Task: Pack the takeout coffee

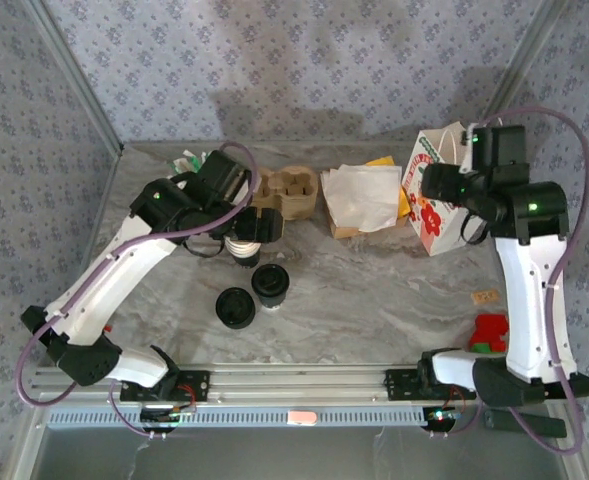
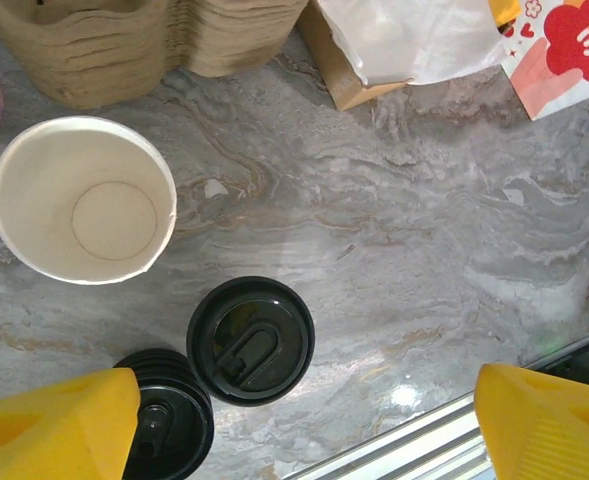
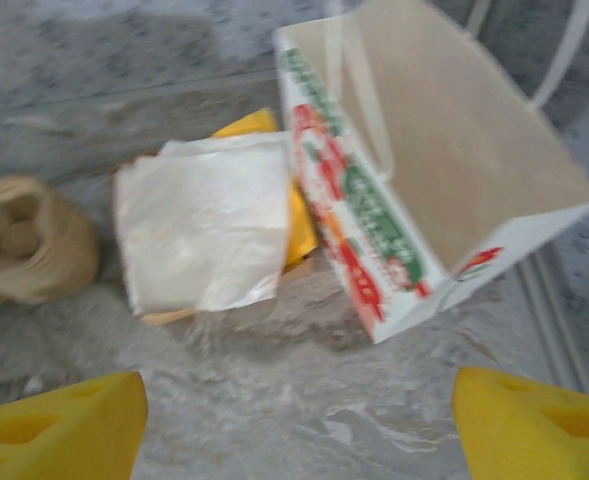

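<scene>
From above, the left hand hangs over an open white paper cup on the marbled tabletop. The takeout coffee, a small cup under a round black lid, stands just right of and nearer than that white cup. A stack of black lids stands just beside it to the near left. Behind them sit brown cup carriers, then a pile of white napkins. At the far right a printed paper bag stands upright and open. The right hand hovers at the bag's near side.

The left wrist camera shows the left hand released, its 2 yellow fingers spread wide with nothing between them. The takeout coffee stands on the tabletop below, apart from both fingers. The stack of black lids is partly hidden behind the left finger. The white paper cup is empty, and the cup carriers sit beyond it.

The right wrist camera, somewhat blurred, shows the right hand also released, its fingers wide apart and holding nothing. Ahead stand the open paper bag, the napkins and the cup carriers.
</scene>
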Robot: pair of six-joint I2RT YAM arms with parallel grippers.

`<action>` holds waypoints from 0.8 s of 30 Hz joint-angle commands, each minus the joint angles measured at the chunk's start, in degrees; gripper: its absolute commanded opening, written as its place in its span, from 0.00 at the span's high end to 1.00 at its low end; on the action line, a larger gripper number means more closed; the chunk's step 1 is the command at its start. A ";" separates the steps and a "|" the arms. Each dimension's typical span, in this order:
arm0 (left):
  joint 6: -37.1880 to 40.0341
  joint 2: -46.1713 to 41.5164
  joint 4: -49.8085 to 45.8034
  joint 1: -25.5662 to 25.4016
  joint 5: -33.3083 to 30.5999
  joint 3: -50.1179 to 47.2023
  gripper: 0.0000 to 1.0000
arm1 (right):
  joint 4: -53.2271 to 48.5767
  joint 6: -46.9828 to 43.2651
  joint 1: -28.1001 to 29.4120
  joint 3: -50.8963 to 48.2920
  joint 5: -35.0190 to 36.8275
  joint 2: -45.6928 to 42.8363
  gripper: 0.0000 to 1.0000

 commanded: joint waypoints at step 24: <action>4.89 -1.34 2.46 -0.34 0.08 -2.58 0.19 | 7.53 -3.22 -9.95 14.48 -2.78 24.95 0.89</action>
